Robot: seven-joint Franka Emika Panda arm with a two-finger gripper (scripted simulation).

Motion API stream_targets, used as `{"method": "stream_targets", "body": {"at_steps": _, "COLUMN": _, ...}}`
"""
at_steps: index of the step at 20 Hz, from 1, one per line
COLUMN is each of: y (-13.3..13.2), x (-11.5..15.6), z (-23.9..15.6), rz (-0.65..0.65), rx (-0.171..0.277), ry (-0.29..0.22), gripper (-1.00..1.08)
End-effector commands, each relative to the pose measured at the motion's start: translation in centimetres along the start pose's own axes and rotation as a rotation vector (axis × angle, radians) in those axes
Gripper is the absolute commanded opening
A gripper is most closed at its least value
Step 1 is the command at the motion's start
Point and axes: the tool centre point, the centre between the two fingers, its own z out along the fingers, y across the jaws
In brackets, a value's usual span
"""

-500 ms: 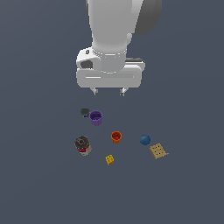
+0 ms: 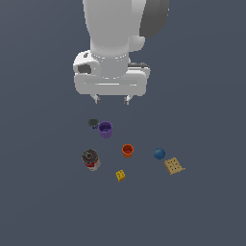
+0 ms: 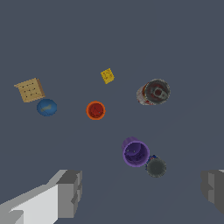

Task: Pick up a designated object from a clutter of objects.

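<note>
Since the earlier frame, a slight shift of the arm but not the clutter is discerned. The gripper (image 2: 112, 99) is held high with fingers apart and empty. Below and ahead of it, the purple cup (image 2: 105, 129) could be taken by mistake. Beyond it, well apart, the orange cup (image 2: 127, 150) stands upright: small, round-rimmed.

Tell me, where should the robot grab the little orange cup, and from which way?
Probably from straight above. The orange cup stands upright, its round rim open toward the gripper, which hangs open above the clutter. Closing the jaws across the outside of the rim looks best. It stands apart from the purple cup, the blue ball and the yellow cube, so there's room for the fingers.
</note>
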Motion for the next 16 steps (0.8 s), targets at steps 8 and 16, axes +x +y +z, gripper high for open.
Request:
{"method": "stream_targets", "body": {"at_steps": 8, "y": 0.0, "x": 0.4, "z": 0.9, "rz": 0.025, "rx": 0.0, "ry": 0.0, "gripper": 1.0}}
{"method": "stream_targets", "body": {"at_steps": 16, "y": -1.2, "x": 2.1, "z": 4.8, "rz": 0.118, "rx": 0.008, "ry": 0.007, "gripper": 1.0}}
